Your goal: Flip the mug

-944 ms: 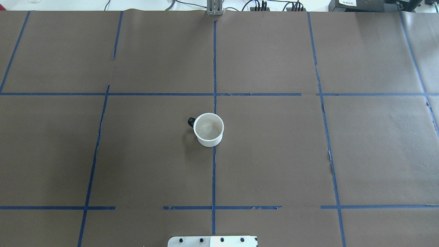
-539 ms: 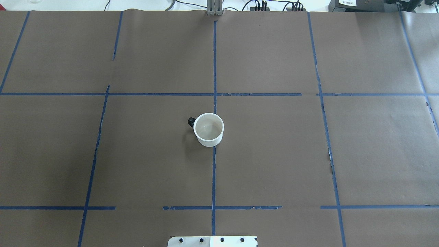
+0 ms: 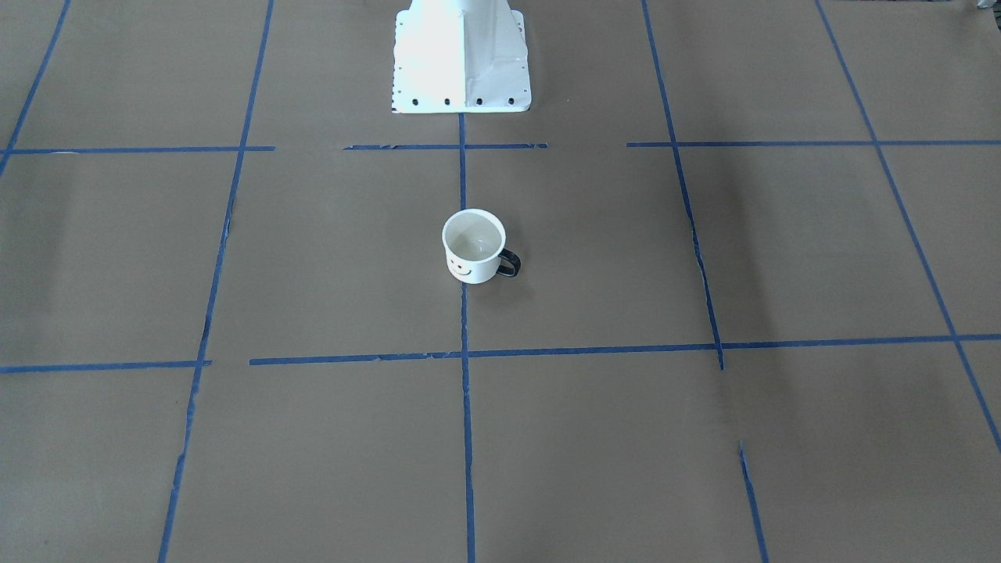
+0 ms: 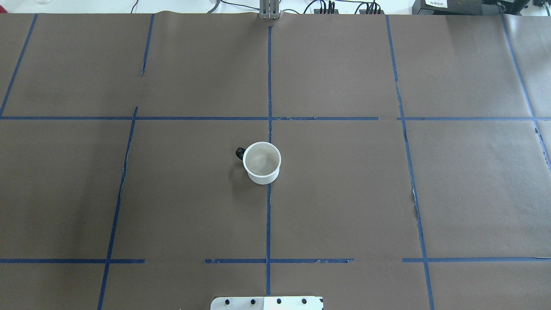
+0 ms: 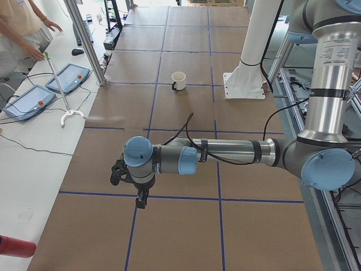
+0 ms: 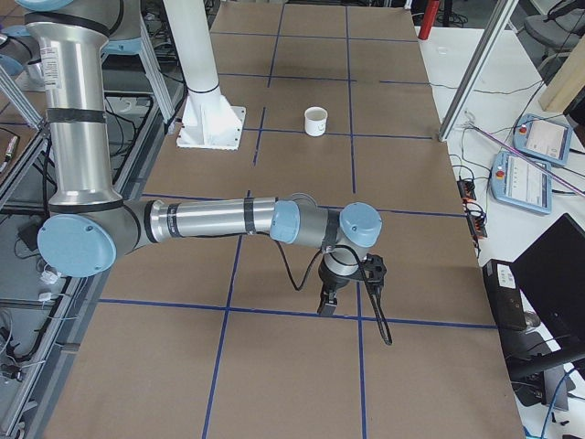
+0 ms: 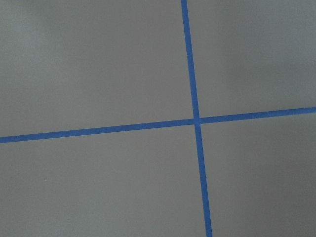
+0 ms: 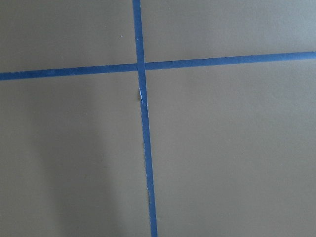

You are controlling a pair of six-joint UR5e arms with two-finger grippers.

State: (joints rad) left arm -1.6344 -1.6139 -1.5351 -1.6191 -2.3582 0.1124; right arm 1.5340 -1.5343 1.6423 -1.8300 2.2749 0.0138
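Note:
The white mug (image 4: pixel 261 162) stands upright, mouth up, near the middle of the brown paper-covered table, with its black handle (image 4: pixel 239 152) pointing to the view's left. The front-facing view shows the mug (image 3: pixel 473 246) with a black smiley on its side. It also shows small in the exterior left view (image 5: pixel 179 81) and in the exterior right view (image 6: pixel 315 121). My left gripper (image 5: pixel 138 196) hangs high over the table far from the mug. My right gripper (image 6: pixel 329 302) does the same at the other end. I cannot tell whether either is open or shut. Both wrist views show only paper and blue tape.
The white robot pedestal (image 3: pixel 461 59) stands on the near side of the mug. Blue tape lines (image 4: pixel 269 86) grid the table. A person (image 5: pixel 22 28) stands by a side table with pendants (image 5: pixel 67 77) and a metal post (image 5: pixel 84 42). More pendants (image 6: pixel 526 178) lie past the far edge.

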